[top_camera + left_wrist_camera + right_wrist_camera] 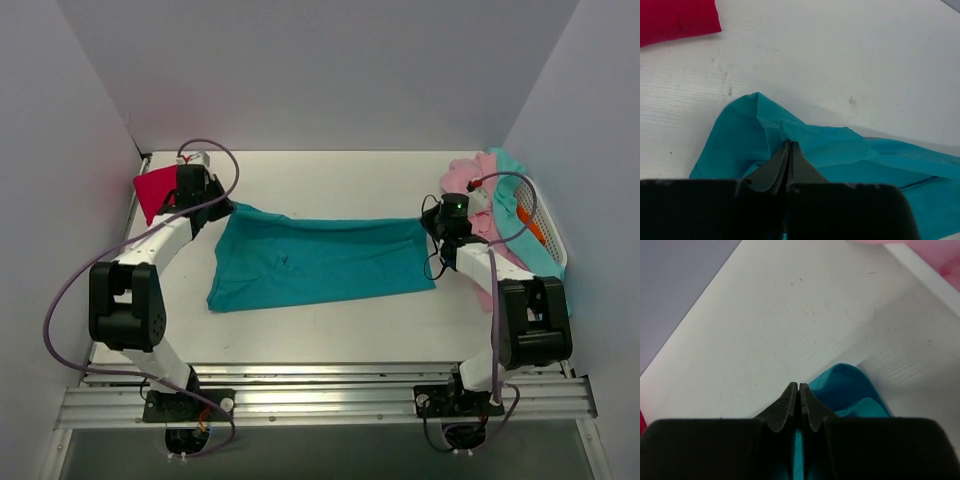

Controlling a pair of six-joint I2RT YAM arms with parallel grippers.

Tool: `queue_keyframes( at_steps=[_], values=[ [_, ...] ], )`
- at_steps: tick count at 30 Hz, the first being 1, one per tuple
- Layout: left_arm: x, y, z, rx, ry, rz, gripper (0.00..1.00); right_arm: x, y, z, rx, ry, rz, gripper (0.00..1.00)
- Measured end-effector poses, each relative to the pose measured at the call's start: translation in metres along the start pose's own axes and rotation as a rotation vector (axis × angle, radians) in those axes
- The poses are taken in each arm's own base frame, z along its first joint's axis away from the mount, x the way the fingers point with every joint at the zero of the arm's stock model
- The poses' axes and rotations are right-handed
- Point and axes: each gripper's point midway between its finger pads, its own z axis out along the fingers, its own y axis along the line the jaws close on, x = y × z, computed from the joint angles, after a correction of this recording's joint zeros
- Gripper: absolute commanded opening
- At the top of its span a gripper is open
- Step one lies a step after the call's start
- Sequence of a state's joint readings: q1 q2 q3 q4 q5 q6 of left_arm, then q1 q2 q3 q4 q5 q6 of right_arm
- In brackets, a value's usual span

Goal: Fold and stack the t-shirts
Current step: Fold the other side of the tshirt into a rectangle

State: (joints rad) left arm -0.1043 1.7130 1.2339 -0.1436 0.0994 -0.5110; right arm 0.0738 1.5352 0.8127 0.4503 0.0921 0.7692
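Left pincer (790, 146) and right pincer (799, 388) both pinched tight on teal t-shirt (320, 262) corners. Red t-shirt (153, 190) looks folded; teal only partly folded, pink-aqua pile (480, 185) not started.

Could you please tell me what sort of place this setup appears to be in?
Probably a lab robot test cell: plain panel walls box in a white table, with an aluminium mounting rail along its near edge.

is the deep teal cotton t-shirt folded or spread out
Partly folded: the deep teal t-shirt lies in a long strip on the white table, far corners pinched by the left gripper and right gripper.
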Motion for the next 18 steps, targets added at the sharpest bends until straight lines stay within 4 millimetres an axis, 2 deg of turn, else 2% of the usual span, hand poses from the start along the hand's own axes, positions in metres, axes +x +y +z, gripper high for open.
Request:
queue_keyframes(
  at_steps=[6,8,9,10,11,12,15,18],
  values=[
    [0.027,0.003,-0.034,-0.022,-0.009,0.027,0.03,0.005,-0.017,-0.023,0.021,-0.009,0.006,0.0],
    [0.046,0.005,-0.044,-0.041,0.004,0.041,0.11,0.012,-0.027,-0.031,0.036,-0.005,0.01,0.0],
    [0.058,0.006,-0.05,-0.051,0.011,0.05,0.41,0.016,-0.034,-0.034,0.047,-0.002,0.012,0.12],
    [0.071,0.007,-0.056,-0.065,0.021,0.061,0.6,0.021,-0.041,-0.038,0.061,0.001,0.019,0.39],
    [0.089,0.007,-0.062,-0.086,0.038,0.067,0.84,0.026,-0.05,-0.042,0.081,0.004,0.028,0.96],
    [0.104,0.007,-0.068,-0.102,0.047,0.069,0.94,0.031,-0.058,-0.044,0.103,0.007,0.031,1.0],
    [0.149,0.009,-0.087,-0.153,0.076,0.065,0.94,0.044,-0.079,-0.048,0.169,0.035,0.017,1.0],
    [0.18,0.012,-0.106,-0.196,0.079,0.064,0.94,0.047,-0.083,-0.05,0.191,0.042,0.009,1.0]
  ],
)
